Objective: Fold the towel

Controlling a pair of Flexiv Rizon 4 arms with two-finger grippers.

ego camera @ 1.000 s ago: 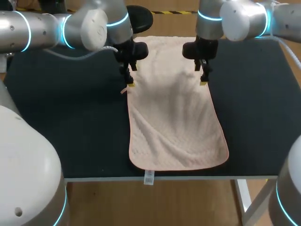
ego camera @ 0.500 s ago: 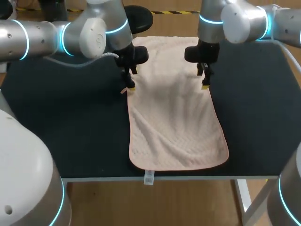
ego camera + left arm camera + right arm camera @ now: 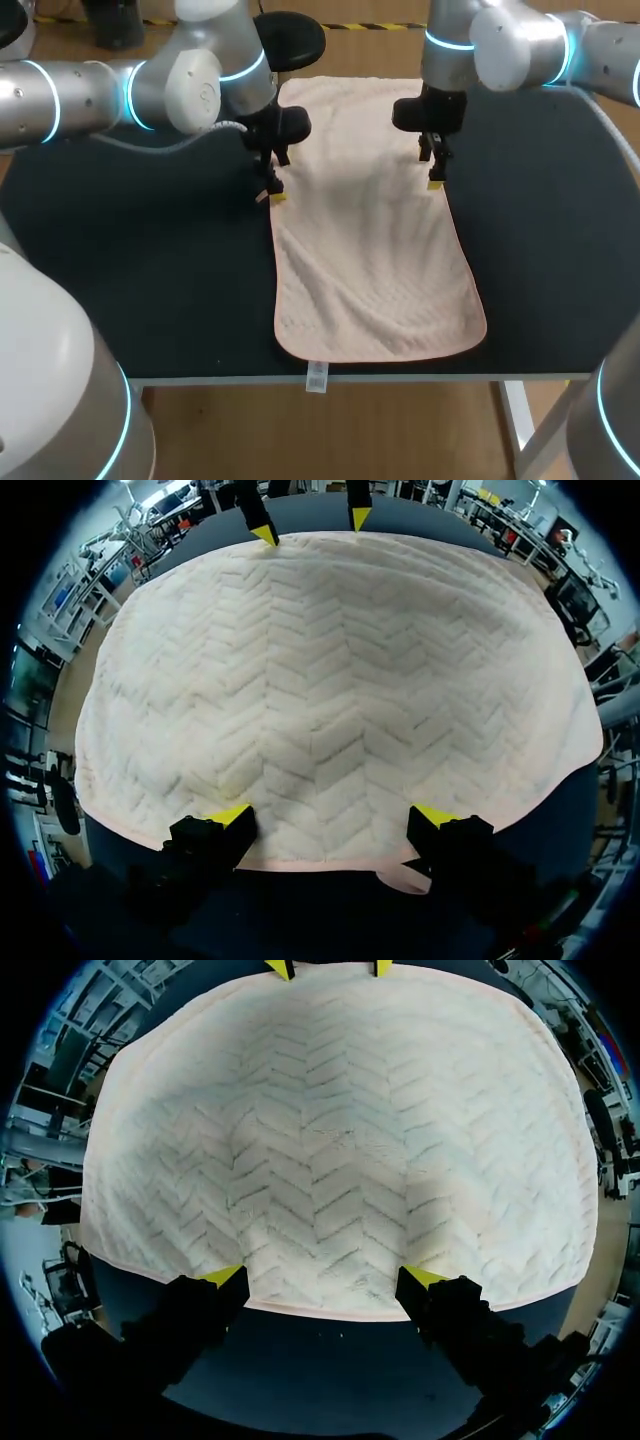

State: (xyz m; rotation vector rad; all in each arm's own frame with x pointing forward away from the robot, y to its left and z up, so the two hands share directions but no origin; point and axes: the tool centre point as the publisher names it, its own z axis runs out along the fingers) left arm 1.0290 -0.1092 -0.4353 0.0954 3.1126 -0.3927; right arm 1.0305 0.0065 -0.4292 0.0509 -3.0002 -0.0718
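Observation:
A pale pink towel [image 3: 370, 225] with a herringbone weave lies lengthwise on the black table [image 3: 150, 270], from the far edge to the near edge, a white tag [image 3: 316, 377] hanging off its near end. My left gripper [image 3: 273, 190] stands open at the towel's left long edge, its fingertips both over the towel, spaced along that edge [image 3: 330, 865]. My right gripper [image 3: 434, 177] stands open at the right long edge, fingertips likewise over the towel just inside the hem [image 3: 320, 1310]. In each wrist view the towel [image 3: 330, 680] [image 3: 330, 1140] spreads ahead of the fingers, with the other arm's yellow tips [image 3: 264, 533] [image 3: 279, 968] at the far side.
Bare black tabletop lies to the left [image 3: 130, 230] and right [image 3: 540, 230] of the towel. A dark round stool seat [image 3: 295, 35] shows beyond the table's far edge.
The left gripper has moved a little toward the near side and down along the towel's left edge. The right gripper has lowered slightly at the right edge. Both stay open.

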